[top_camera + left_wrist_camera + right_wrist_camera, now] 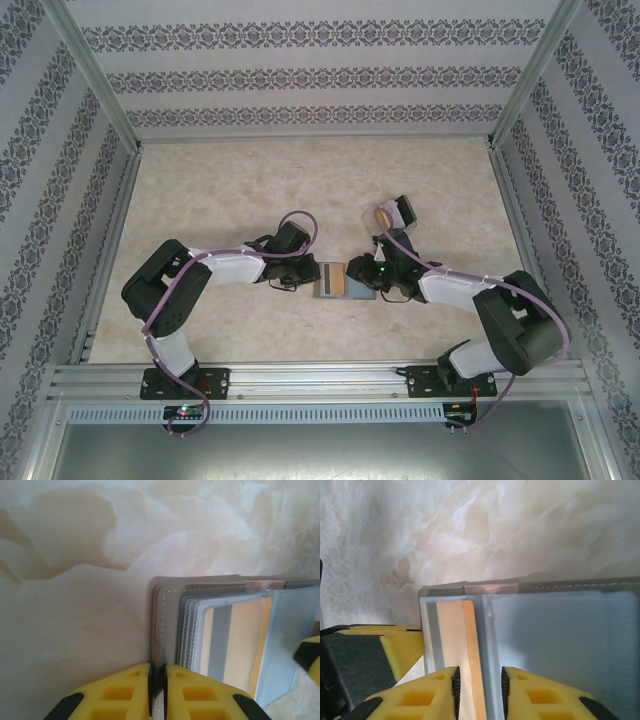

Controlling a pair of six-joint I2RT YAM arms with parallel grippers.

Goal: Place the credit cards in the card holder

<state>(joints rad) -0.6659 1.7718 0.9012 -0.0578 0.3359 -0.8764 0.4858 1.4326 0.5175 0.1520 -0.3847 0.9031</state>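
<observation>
The grey card holder [340,281] lies open on the table between my two grippers. My left gripper [305,277] is at its left edge, and in the left wrist view this gripper [158,690] is shut on the holder's grey cover [169,610]. A tan credit card [242,630] with a grey stripe sits inside a clear sleeve of the left panel. My right gripper [479,692] stands open over the holder, its jaws either side of the card's orange edge [470,640]. The pale blue-grey right panel [560,640] lies flat beside it.
A small clear plastic box [388,214] with something tan in it stands behind the right gripper. Aluminium frame posts and patterned walls close in the marble-look table [250,190], which has free room at the back and left.
</observation>
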